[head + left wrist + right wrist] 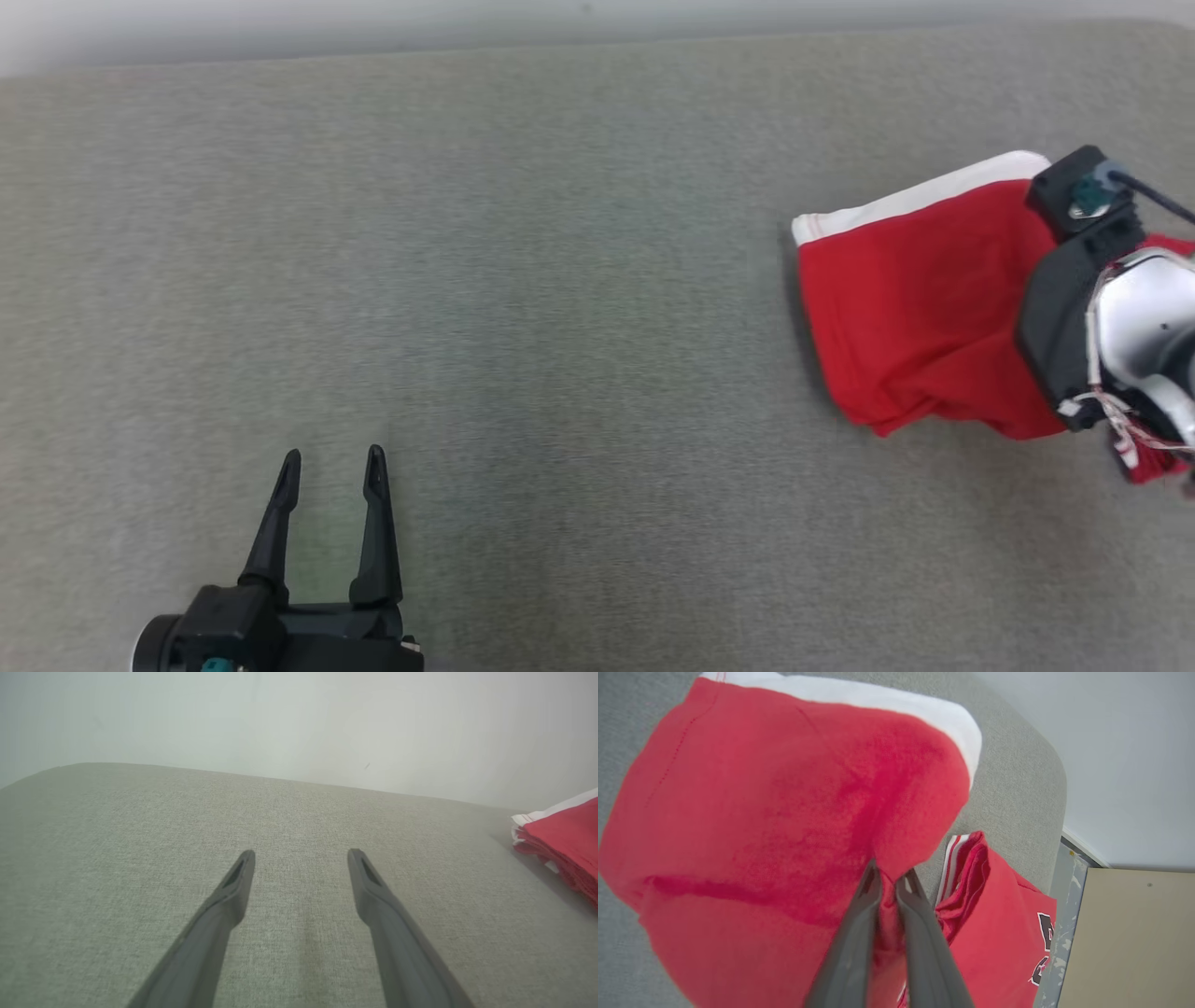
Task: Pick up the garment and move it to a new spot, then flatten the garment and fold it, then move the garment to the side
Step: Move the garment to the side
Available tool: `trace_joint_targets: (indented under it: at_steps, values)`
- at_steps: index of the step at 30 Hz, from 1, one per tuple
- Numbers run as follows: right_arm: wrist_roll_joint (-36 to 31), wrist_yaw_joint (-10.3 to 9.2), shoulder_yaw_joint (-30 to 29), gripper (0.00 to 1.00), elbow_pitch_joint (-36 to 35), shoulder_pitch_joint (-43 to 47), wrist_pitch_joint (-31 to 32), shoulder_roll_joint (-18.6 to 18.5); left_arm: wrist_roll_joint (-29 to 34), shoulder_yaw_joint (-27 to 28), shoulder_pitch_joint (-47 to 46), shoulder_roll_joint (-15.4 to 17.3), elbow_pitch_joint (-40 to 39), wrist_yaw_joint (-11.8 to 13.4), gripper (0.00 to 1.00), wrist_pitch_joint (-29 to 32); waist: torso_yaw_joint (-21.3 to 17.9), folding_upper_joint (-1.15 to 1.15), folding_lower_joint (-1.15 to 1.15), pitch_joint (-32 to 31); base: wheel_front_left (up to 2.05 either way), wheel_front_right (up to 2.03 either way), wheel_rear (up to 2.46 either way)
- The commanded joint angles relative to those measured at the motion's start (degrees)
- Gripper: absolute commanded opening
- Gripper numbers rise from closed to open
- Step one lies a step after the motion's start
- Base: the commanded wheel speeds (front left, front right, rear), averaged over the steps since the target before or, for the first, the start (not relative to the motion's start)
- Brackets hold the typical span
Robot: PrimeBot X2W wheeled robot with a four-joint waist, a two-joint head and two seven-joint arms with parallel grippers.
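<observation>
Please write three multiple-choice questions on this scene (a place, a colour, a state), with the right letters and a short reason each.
1. In the head view, where on the table is the garment?
A) far right
B) centre
C) lower left

2. What colour is the garment?
A) blue
B) red with white trim
C) black

3. How do the jaws of the left gripper stand?
A) shut on the garment
B) open, empty
C) shut, empty

Answers:
1 A: it lies by the right edge.
2 B: red cloth, white band.
3 B: jaws apart over bare table.
</observation>
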Motion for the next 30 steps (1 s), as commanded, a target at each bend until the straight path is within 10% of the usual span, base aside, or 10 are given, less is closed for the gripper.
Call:
trace_joint_targets:
  at_steps: [1, 14, 30]
  values:
    - [0.6, 0.02, -0.1, 0.0, -0.5, -0.7, -0.3, -1.1, 0.6, 0.3, -0.8, 0.0, -0.2, -0.3, 1.0, -0.1, -2.7, -0.01, -0.01, 1.8, 0.0, 0.0, 0.0]
    - [-0.8, 0.02, -2.0, 0.0, -3.3, 1.5, -4.0, -8.1, 3.1, 2.1, -2.0, 0.0, -0.7, -2.1, 1.0, -0.1, -8.3, -0.01, -0.01, 4.6, 0.0, 0.0, 0.0]
    - [-9.7, 0.01, -16.0, 0.0, 9.3, 5.0, -15.0, -5.2, 6.2, 3.2, -3.3, 0.0, -0.6, -4.6, 1.0, -0.1, -8.0, -0.01, -0.01, 7.7, 0.0, 0.0, 0.0]
